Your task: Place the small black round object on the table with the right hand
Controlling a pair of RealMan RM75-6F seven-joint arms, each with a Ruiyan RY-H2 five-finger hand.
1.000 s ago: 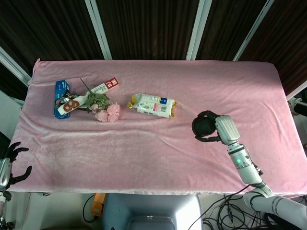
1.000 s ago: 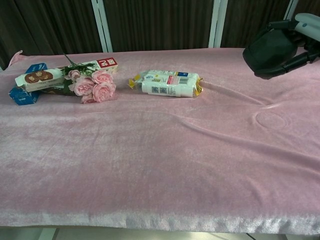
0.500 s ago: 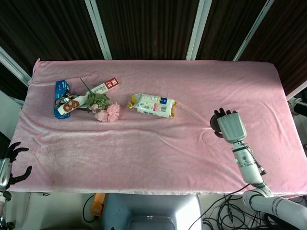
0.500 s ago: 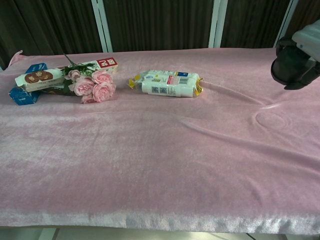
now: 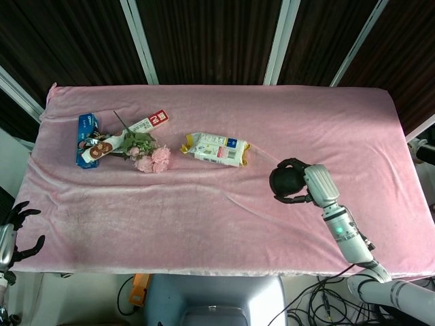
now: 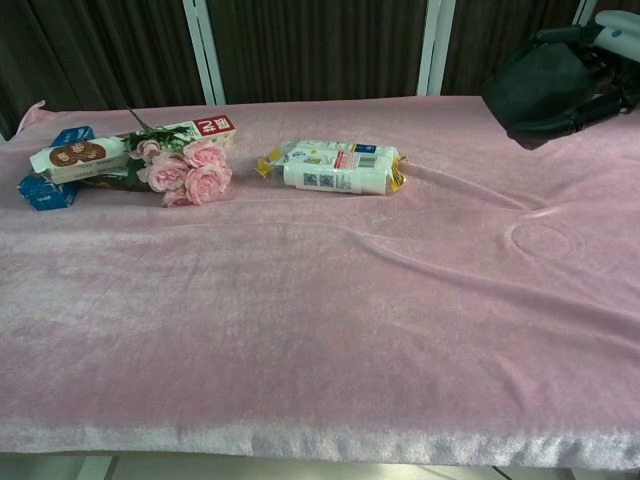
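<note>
One half second on, the head view shows the right hand [image 5: 309,185] turned back sideways, its fingers [image 5: 293,199] wrapped around the small black round object [image 5: 285,180] above the pink desk [image 5: 204,210]. The left hand [image 5: 15,231] hangs off-desk, fingers apart. In the chest view the object [image 6: 540,85] sits higher and further left, well above the cloth.

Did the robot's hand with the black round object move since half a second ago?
Yes. The right hand holding the black round object swung left, closer to the white snack pack.
</note>
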